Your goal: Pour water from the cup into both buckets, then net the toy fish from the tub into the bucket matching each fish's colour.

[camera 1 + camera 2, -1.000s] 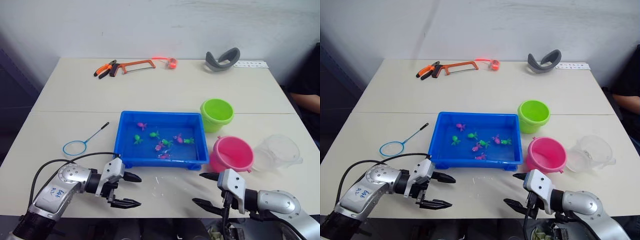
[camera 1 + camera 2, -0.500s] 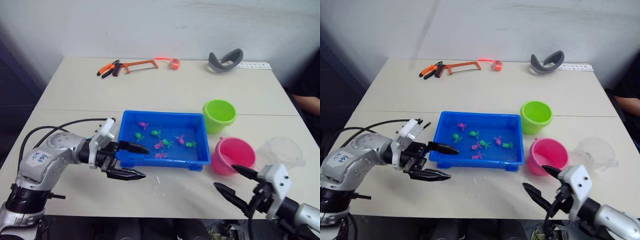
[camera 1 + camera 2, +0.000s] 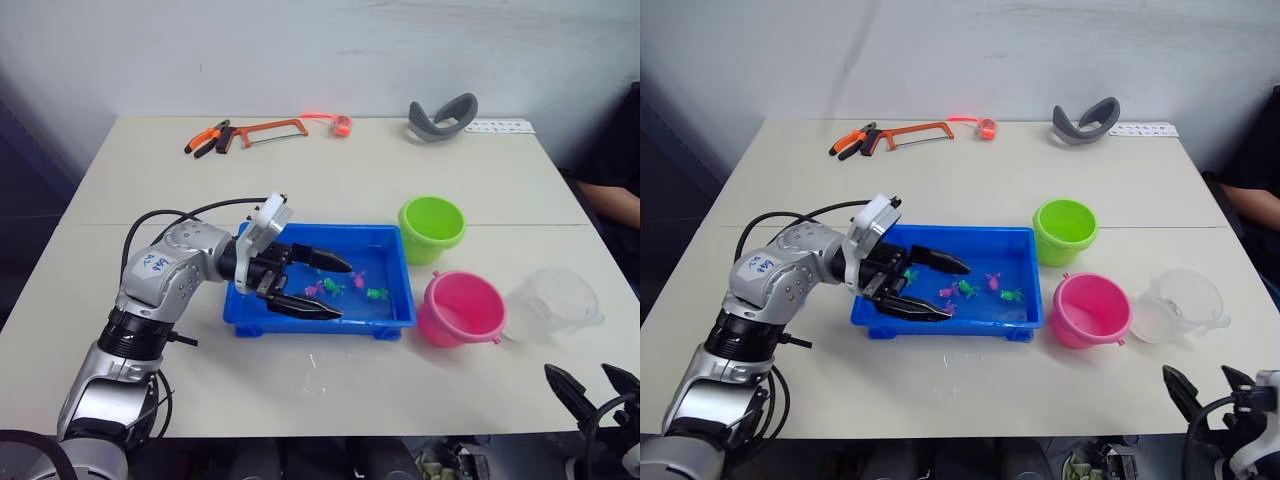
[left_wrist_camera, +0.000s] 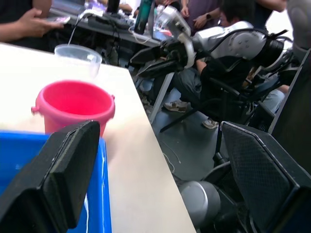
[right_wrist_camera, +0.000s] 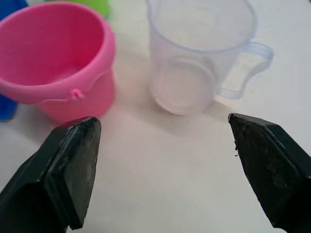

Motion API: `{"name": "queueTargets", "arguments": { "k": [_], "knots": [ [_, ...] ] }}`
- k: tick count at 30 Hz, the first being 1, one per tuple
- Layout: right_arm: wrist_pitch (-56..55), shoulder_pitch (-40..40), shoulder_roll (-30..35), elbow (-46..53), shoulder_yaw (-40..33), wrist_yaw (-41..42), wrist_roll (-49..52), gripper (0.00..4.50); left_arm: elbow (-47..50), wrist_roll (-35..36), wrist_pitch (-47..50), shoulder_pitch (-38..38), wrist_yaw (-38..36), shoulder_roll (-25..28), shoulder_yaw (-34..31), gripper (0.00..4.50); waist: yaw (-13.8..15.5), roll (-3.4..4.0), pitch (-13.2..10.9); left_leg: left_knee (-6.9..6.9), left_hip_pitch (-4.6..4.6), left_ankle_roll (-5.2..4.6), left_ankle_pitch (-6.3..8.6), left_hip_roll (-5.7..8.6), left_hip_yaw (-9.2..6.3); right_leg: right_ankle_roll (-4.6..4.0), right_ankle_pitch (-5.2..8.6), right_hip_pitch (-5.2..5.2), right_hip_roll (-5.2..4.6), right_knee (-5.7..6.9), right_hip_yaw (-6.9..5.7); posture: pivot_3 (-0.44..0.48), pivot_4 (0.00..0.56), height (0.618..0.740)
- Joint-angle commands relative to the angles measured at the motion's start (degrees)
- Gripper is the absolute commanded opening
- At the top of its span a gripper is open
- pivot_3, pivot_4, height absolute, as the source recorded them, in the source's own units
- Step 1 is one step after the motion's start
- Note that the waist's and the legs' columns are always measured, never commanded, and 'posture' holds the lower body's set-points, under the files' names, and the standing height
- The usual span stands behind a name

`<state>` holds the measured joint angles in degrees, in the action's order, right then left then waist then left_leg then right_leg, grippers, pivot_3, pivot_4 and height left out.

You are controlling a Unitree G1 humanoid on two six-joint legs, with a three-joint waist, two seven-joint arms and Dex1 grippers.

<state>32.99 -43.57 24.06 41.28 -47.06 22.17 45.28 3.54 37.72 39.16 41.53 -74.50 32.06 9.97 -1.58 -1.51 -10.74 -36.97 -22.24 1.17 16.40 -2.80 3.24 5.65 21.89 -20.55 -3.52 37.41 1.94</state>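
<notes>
Blue plastic tub (image 3: 395, 310), shallow and flare-rimmed, is sitting mid-table, and my left hand (image 3: 325, 288) is now reaching over its left part, fingers spread and grasping nothing, having swung in from the near edge. My right hand (image 3: 592, 385) has dropped back to the near right corner, released too. The net is getting covered by my left arm, so I judge fishing cannot start. Tiny green and pink fish (image 3: 333, 286) are floating in the tub; the glossy lime bucket (image 3: 432, 228), pink bucket (image 3: 463, 309) and clear cup (image 3: 556, 303) are standing toward the right edge.
</notes>
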Motion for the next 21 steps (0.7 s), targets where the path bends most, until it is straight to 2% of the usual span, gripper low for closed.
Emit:
{"name": "queueTargets", "arguments": {
  "k": [1, 8, 10, 21],
  "knots": [
    [0.61, 1.61, 0.69, -2.37, -2.83, -3.02, 0.26, 4.50, 1.13, 0.99, 0.57, 1.28, 0.56, -0.80, -1.38, 4.30, 0.02, 0.00, 0.00, 0.00, 0.00, 0.00, 0.00, 0.01, 0.00, 0.00, 0.00, 0.00, 0.00, 0.00, 0.00, 0.000, 0.150, 0.740],
    [0.40, 10.89, 3.27, -12.17, -2.54, -8.53, -4.21, 4.50, 2.89, 1.38, 1.65, 1.56, 2.24, -3.14, -1.26, 4.30, 0.04, 0.05, 0.01, -0.03, 0.01, 0.00, -0.01, 0.07, 0.05, 0.02, -0.01, 0.01, 0.00, 0.00, 0.04, 0.000, 0.150, 0.740],
    [0.01, 13.70, 4.26, -14.54, -0.91, -8.63, -5.69, 3.96, 3.02, 1.15, 1.51, 1.47, 2.51, -3.46, -1.20, 4.50, 0.04, 0.06, 0.01, -0.01, 0.01, 0.07, -0.05, 0.04, 0.02, 0.02, -0.01, 0.00, 0.04, 0.00, 0.03, 0.000, 0.150, 0.740],
    [-0.86, 23.34, 4.74, -21.25, 3.03, -9.95, -11.43, 3.96, 3.73, 0.63, 1.41, 1.61, 4.35, -4.45, -1.11, 4.50, 0.02, 0.14, 0.01, -0.03, 0.01, 0.30, -0.20, 0.08, 0.06, 0.10, -0.01, -0.01, 0.21, 0.03, 0.08, 0.000, 0.150, 0.740]
  ]
}}
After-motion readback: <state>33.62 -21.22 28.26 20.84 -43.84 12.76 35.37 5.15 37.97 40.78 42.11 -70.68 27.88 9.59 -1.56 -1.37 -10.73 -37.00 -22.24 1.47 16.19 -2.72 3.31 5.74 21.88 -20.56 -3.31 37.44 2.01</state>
